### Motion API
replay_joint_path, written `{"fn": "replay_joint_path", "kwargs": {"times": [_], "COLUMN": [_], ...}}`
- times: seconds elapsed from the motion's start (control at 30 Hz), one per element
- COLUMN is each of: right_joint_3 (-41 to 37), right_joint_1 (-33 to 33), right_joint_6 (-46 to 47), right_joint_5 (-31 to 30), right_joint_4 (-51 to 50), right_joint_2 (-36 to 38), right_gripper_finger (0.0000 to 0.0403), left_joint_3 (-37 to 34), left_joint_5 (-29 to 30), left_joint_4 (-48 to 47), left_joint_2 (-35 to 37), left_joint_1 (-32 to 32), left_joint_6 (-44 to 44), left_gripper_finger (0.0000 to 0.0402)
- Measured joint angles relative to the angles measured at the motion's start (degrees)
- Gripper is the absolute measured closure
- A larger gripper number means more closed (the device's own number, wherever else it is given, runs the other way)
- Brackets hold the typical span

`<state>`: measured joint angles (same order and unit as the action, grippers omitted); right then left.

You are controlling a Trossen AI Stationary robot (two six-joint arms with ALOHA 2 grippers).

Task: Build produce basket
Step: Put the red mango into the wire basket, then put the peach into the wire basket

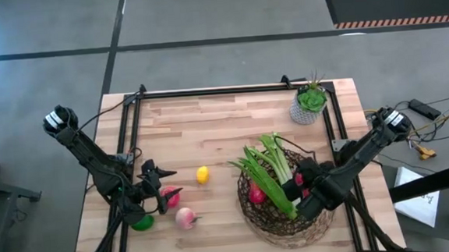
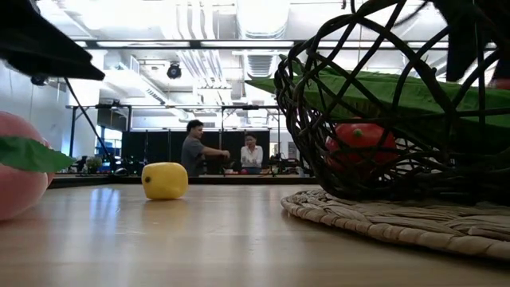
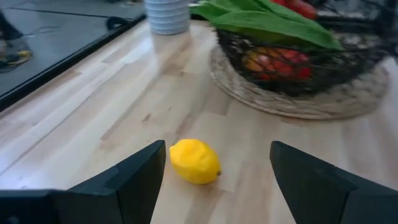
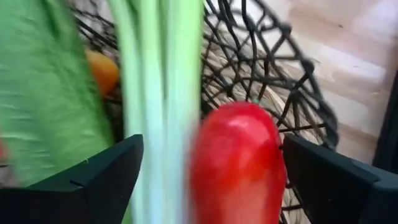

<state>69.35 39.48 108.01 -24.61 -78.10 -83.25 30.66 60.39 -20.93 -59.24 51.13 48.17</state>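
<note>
The dark woven basket [image 1: 286, 216] sits on a straw mat [image 2: 398, 219] at the near right. It holds the white-stalked leafy green [image 1: 270, 174] and red produce [image 2: 358, 143]. My right gripper [image 1: 294, 186] is open, above the basket. Its fingers stand on either side of the white stalks [image 4: 158, 93] and a red pepper [image 4: 239, 162]. My left gripper [image 1: 177, 182] is open, at the near left above a red apple [image 1: 169, 198]. It faces the lemon [image 3: 194, 160], which lies on the table. A peach [image 1: 185, 217] and a lime [image 1: 142, 222] lie nearby.
A small grey pot with a green plant [image 1: 311, 105] stands at the far right corner. A black frame rail [image 1: 207, 90] runs along the table's edges. Bare wood lies between the lemon [image 1: 202, 174] and the basket. People stand far off in the room [image 2: 195, 147].
</note>
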Motion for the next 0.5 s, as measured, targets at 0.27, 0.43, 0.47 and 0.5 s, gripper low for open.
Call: {"fn": "replay_joint_path", "kwargs": {"times": [0.27, 0.43, 0.47, 0.5], "right_joint_3": [9.56, 13.2, 14.28, 15.64], "right_joint_1": [-0.12, -2.63, -3.18, -3.68], "right_joint_6": [-22.08, -61.99, -70.23, -77.98], "right_joint_5": [-15.0, -14.41, -12.7, -10.52], "right_joint_4": [8.2, 43.96, 51.23, 57.5], "right_joint_2": [-3.06, -11.69, -14.07, -16.47], "right_gripper_finger": [0.0031, 0.0031, 0.003, 0.003], "left_joint_3": [8.14, 15.57, 17.36, 19.26], "left_joint_5": [-7.17, -12.34, -12.98, -13.43], "left_joint_4": [0.39, -3.35, -5.42, -7.85], "left_joint_2": [-3.51, -9.34, -10.89, -12.55], "left_joint_1": [0.81, 4.18, 5.25, 6.3], "left_joint_6": [-11.34, -11.24, -9.58, -7.16], "left_gripper_finger": [0.0128, 0.0128, 0.0128, 0.0128]}}
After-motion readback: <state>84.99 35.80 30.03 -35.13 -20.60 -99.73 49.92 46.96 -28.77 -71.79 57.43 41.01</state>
